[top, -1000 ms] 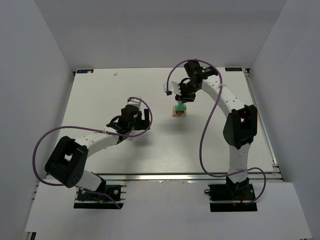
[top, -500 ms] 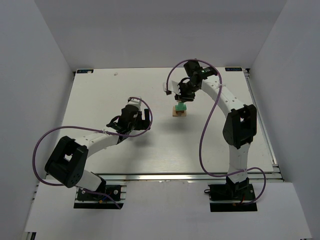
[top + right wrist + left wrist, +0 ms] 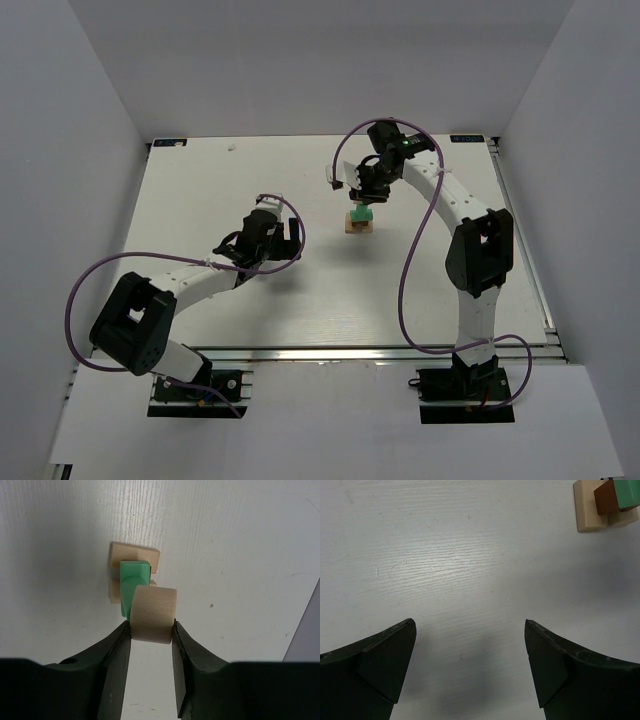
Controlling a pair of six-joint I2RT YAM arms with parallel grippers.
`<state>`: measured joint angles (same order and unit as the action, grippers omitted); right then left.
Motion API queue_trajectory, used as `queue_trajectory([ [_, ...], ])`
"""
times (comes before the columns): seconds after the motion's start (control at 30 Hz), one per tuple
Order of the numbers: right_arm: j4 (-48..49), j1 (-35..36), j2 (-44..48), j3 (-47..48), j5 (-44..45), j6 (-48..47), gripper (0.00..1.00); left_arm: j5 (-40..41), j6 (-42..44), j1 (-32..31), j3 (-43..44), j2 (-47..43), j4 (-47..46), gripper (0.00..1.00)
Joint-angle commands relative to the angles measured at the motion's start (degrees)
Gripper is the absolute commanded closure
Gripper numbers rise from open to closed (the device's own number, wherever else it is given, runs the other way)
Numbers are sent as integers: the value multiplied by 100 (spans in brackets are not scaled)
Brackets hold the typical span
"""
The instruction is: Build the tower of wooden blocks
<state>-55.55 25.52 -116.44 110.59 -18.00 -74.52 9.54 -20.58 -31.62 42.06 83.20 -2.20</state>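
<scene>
Handling of the wood block tower [image 3: 360, 222] was judged as follows: the pieces appeared light, rigid and smooth-faced, and were loosely stacked with nothing joining them, so a sideways nudge would probably topple the stack. The tower stood on the desk [image 3: 200, 190] toward the far centre, with pale tan slabs at the base and a brown block [image 3: 606, 497] and a green block [image 3: 135, 572] above them. The right end effector [image 3: 151, 628] was clenched on a pale rounded block [image 3: 154, 611], pinching its opposite sides. That hold looked suitable, since it left the underside free for seating. The held block sat over the far part of the green block; contact between them could not be determined. The left end effector [image 3: 469, 630] was released, jaws wide, holding nothing, well apart from the tower.
</scene>
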Motion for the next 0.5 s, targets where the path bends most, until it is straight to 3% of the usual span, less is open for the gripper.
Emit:
queue_trajectory([
  [0.0, -184, -12, 95, 95, -46, -54, 77, -136, 45, 24, 83, -76, -158, 2],
  [0.47, -255, -3, 219, 200, -186, -80, 78, -260, 54, 24, 91, -23, -202, 2],
])
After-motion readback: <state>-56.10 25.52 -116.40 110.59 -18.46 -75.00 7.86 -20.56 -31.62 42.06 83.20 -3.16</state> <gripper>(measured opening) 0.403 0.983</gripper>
